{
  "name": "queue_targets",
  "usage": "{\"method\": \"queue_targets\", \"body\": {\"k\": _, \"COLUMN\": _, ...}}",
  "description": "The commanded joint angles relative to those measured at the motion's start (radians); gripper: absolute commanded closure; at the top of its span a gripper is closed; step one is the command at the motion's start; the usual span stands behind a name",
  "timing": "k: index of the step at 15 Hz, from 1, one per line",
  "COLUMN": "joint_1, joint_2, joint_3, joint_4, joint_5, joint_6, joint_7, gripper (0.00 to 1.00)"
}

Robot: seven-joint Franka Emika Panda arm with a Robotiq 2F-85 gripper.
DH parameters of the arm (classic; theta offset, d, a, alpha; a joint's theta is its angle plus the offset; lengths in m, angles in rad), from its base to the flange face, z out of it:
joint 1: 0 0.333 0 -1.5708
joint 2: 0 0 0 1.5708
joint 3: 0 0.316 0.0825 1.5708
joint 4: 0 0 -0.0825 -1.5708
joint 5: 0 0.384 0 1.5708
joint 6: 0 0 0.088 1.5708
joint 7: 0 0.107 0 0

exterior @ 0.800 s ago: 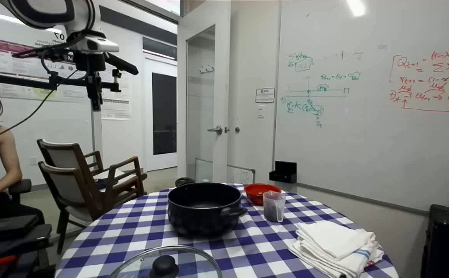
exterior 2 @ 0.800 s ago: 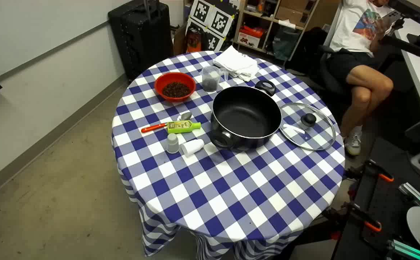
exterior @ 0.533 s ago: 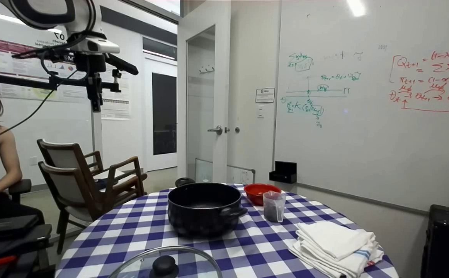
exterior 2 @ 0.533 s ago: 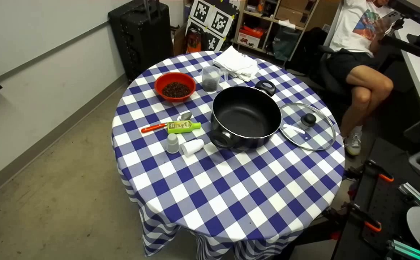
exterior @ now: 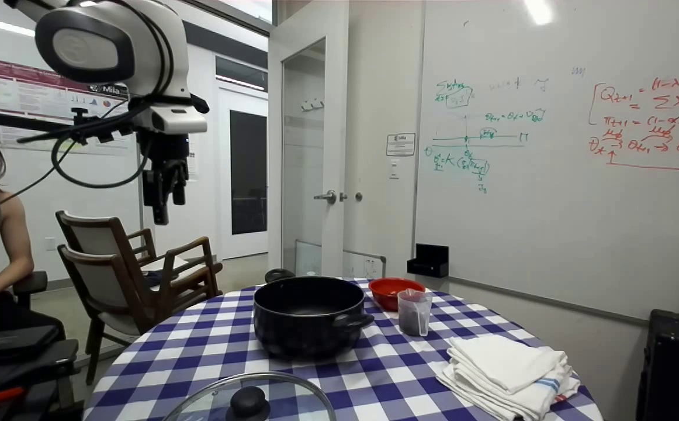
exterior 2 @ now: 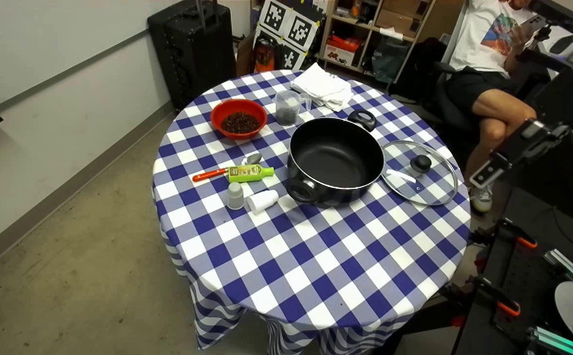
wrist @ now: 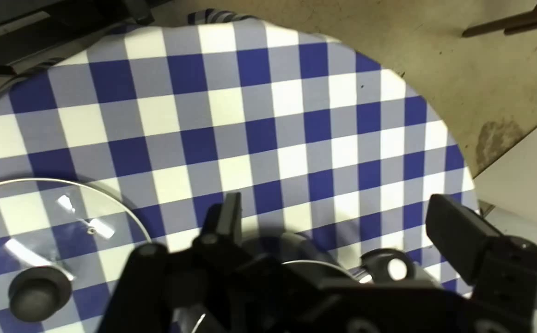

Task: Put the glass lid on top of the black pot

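Observation:
The glass lid [exterior: 310, 399], with a metal rim and dark knob, lies knob up on the checkered table; it also shows in an exterior view [exterior 2: 420, 163] and at lower left of the wrist view [wrist: 37, 293]. The black pot [exterior: 310, 321] stands uncovered and empty beside it [exterior 2: 336, 155]. In the wrist view only a handle [wrist: 379, 254] and part of the pot's rim show; my gripper hides the rest. My gripper [wrist: 335, 199] is open, with nothing between its fingers. It hangs well above the table in both exterior views [exterior: 170, 212] [exterior 2: 483, 172], apart from lid and pot.
A red bowl [exterior 2: 239, 123] of dark bits and a clear measuring cup [exterior 2: 287, 108] stand near the pot, with folded white towels [exterior 2: 322, 86] behind. A green bottle [exterior 2: 250, 173], a red-handled spoon [exterior 2: 210, 174] and two small cups [exterior 2: 263, 200] lie or stand on the table.
My arm has moved lower and to the right in an exterior view, and has come in from the right edge in an exterior view. The lid and pot have not moved.

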Motion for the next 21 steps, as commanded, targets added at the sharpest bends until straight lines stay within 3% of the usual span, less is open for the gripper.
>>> {"method": "queue_targets", "body": {"k": 1, "joint_1": -0.091, "joint_2": 0.139, "joint_3": -0.070, "joint_4": -0.009, "joint_5": -0.012, "joint_6": 0.139, "joint_7": -0.047, "gripper": 0.00}}
{"method": "queue_targets", "body": {"k": 6, "joint_1": -0.235, "joint_2": 0.343, "joint_3": -0.114, "joint_4": 0.035, "joint_5": -0.163, "joint_6": 0.317, "joint_7": 0.004, "gripper": 0.00}}
{"method": "queue_targets", "body": {"k": 9, "joint_1": -0.274, "joint_2": 0.453, "joint_3": -0.130, "joint_4": 0.078, "joint_5": -0.249, "joint_6": 0.392, "joint_7": 0.025, "gripper": 0.00}}
{"method": "queue_targets", "body": {"k": 13, "joint_1": -0.270, "joint_2": 0.586, "joint_3": -0.156, "joint_4": 0.155, "joint_5": -0.296, "joint_6": 0.442, "joint_7": 0.034, "gripper": 0.00}}
{"method": "queue_targets", "body": {"k": 21, "joint_1": -0.257, "joint_2": 0.779, "joint_3": -0.173, "joint_4": 0.293, "joint_5": -0.247, "joint_6": 0.444, "joint_7": -0.004, "gripper": 0.00}}
